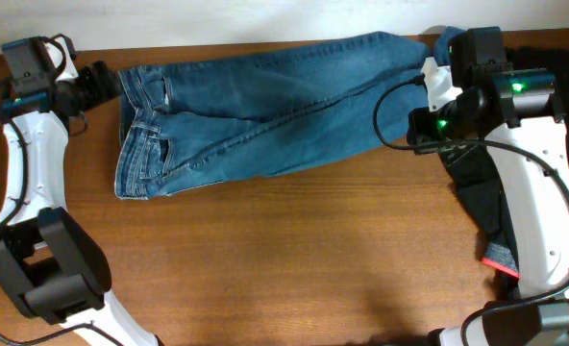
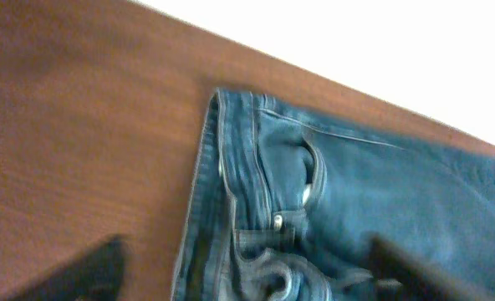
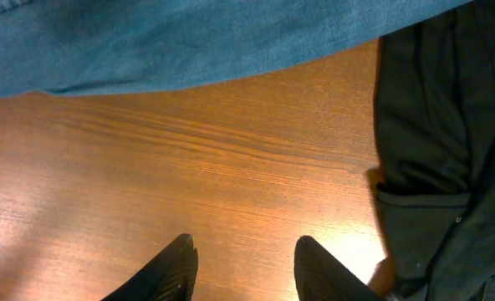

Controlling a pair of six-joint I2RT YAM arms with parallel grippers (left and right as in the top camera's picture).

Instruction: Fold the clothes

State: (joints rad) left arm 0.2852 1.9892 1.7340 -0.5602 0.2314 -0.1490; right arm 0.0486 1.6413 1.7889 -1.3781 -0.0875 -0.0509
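Wooden table [image 1: 313, 250], jeans [image 1: 265, 106] lying crosswise, waistband [image 1: 136, 106] by left pincer [image 2: 246, 251], legs [image 1: 361, 67] toward right pincer [image 3: 245, 242], both released.

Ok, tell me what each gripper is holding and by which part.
Nothing. The left gripper stands wide open at the waistband of the jeans; the right gripper is open over bare table.

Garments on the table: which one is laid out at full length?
The blue jeans, stretched out lengthwise with waistband and legs showing; the dark garment lies bunched under the right arm.
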